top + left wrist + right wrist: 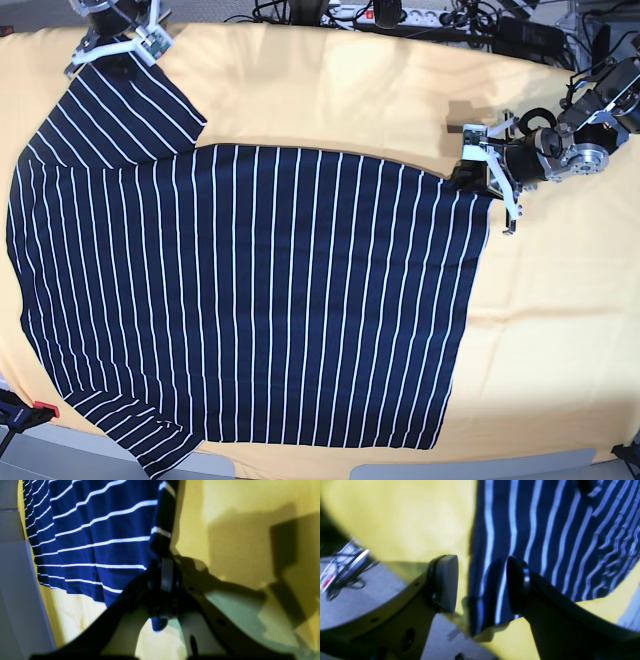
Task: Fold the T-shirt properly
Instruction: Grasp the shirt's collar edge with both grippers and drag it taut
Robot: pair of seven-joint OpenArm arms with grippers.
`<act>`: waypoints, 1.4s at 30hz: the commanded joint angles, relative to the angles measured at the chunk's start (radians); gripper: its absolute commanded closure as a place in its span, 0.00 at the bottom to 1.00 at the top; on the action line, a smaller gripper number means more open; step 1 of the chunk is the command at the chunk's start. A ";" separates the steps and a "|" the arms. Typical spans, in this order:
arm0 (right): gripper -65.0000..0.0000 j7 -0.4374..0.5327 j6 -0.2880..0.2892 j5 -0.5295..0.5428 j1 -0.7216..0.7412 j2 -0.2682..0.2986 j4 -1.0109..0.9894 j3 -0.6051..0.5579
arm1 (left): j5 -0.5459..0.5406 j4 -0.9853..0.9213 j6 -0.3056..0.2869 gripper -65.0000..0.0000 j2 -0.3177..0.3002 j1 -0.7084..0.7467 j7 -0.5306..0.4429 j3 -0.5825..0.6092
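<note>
Two claws on the job, one biting, one not. T-shirt [250,300] lies spread flat across most of the counter [560,330], its yellow-orange cloth [330,90] showing on all sides; collar end toward the base view's left, hem toward its right.

My left claw [165,575] is pressed together on the hem corner at the shirt's far right; a small tab of fabric pokes out below the pads. My right claw [482,585] stands spread at the far sleeve, top left of the base view. One pad [447,582] sits over bare cloth, the other [517,582] over striped fabric, the sleeve edge between them. Nothing gripped there yet, as I judge it.

Doing this step well: close the right claw on the sleeve edge only, not the cloth beneath. Then lift both corners together and level, so the far edge carries over without dragging the body into wrinkles. Risk: a shallow bite on the left may slip under tension.

Views differ. Base view gives the whole layout and both arms, but the claws are too small there to read. Left wrist view alone shows the pinch on fabric. Right wrist view alone shows the gap and the sleeve edge inside it, plus rumpled stripes further along.
</note>
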 commanded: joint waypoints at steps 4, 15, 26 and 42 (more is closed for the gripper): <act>0.61 -0.023 -0.072 -0.087 -0.004 0.010 0.007 0.006 | 0.010 0.004 -0.012 1.00 -0.023 -0.008 0.021 -0.006; 1.00 -0.114 -0.108 -0.222 -0.024 0.014 0.046 0.006 | 0.009 0.088 -0.078 1.00 -0.099 -0.008 0.012 -0.006; 1.00 -0.230 -0.052 -0.265 -0.259 0.134 0.175 0.006 | -0.109 0.256 -0.248 1.00 -0.289 -0.008 -0.033 -0.006; 1.00 -0.416 -0.063 -0.221 -0.330 0.131 0.175 0.006 | -0.169 0.423 -0.389 1.00 -0.410 0.031 -0.138 -0.006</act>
